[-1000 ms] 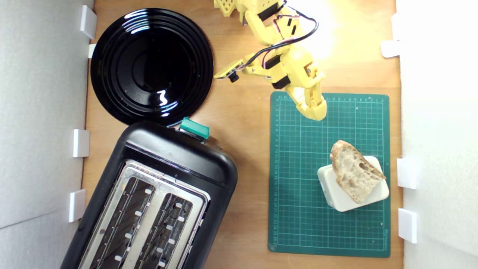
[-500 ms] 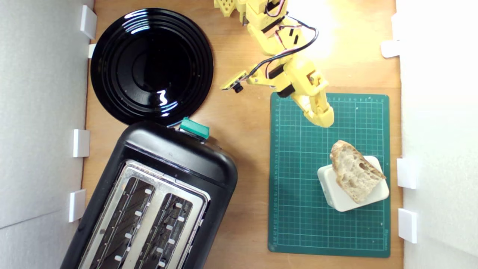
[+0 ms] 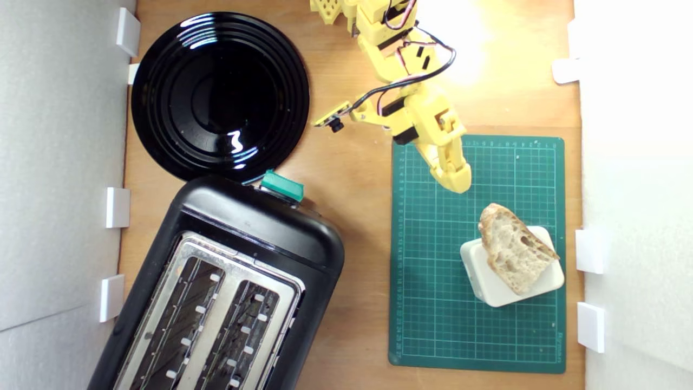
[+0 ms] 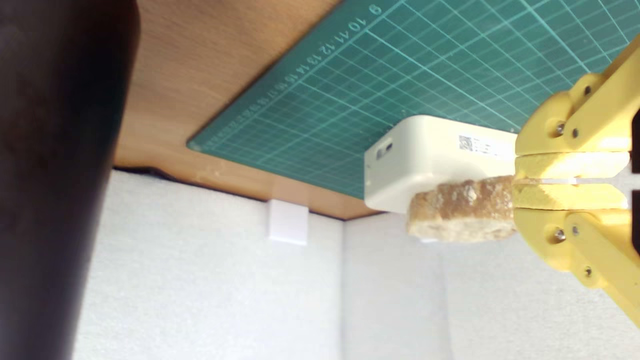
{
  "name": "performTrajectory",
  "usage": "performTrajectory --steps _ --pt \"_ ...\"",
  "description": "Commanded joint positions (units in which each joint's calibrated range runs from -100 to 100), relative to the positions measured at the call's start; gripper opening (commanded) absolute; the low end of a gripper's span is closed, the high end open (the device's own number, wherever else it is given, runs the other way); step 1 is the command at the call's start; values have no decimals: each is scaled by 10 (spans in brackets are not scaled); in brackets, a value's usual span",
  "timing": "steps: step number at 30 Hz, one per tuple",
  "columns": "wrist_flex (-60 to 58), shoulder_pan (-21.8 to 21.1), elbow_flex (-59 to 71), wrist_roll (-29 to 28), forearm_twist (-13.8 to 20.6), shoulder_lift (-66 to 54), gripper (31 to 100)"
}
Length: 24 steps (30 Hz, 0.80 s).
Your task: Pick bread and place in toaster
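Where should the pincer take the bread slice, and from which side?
Grip the bread across its thickness at the crusty end overhanging the cream block, the end nearest the pincer. That end pokes past the block, so a level approach from the arm's side probably fits; the jaws look shut and must open first.

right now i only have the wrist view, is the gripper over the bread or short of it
Observer: Short of it. In the exterior view the gripper hangs over the green mat, apart from the bread on the cream block.
Operator: where's the toaster, i just get a dark blur
Observer: The toaster stands at the exterior view's lower left, off the mat, both slots empty.
Operator: anything else out there
Observer: A black plate lies at the exterior view's upper left.
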Motion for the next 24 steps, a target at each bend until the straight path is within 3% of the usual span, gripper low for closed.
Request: performTrajectory --steps 1,3,8,12,24 --pt "-19 -6 -16 3 2 -4 311" --pt "-19 -6 -16 3 3 -4 338" --pt "-18 -6 -15 -2 3 -3 511" --pt "-18 -5 -16 -2 3 -3 584" --pt "-19 -7 -17 3 3 -3 607"
